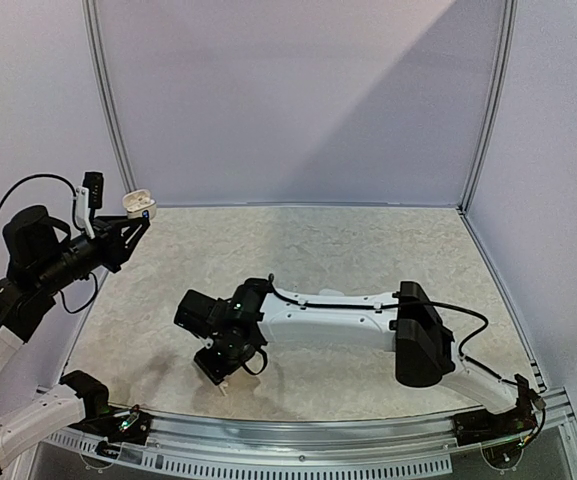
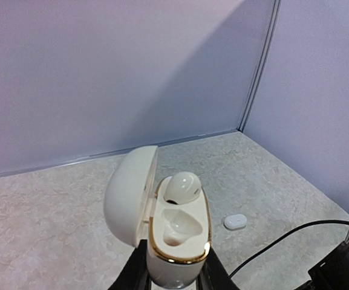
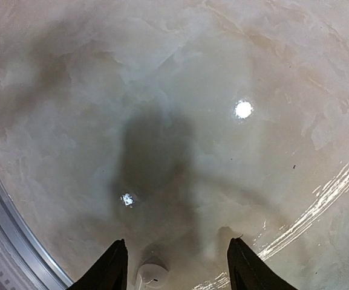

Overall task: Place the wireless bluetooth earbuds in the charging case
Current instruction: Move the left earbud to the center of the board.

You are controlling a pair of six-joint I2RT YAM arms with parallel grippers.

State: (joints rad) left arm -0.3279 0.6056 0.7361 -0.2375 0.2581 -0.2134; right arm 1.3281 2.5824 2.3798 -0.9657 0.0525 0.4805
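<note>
My left gripper (image 2: pixel 173 275) is shut on the base of a white charging case (image 2: pixel 177 241) with a gold rim, held high at the far left (image 1: pixel 138 205). Its lid (image 2: pixel 129 193) stands open. One white earbud (image 2: pixel 182 186) sits in the far socket, and the near socket is bare. My right gripper (image 3: pixel 177 244) hangs open just above the table near the front edge (image 1: pixel 218 378). Another white earbud (image 3: pixel 152 275) lies on the table between its fingers, nearer the left finger (image 3: pixel 115 263), touching neither.
A small white oblong piece (image 2: pixel 235 222) lies on the marble table; I cannot tell what it is. The right arm's black cable (image 2: pixel 283 241) runs across the table. A metal rail (image 3: pixel 5 241) edges the table's front, close to the right gripper. Walls enclose the back and sides.
</note>
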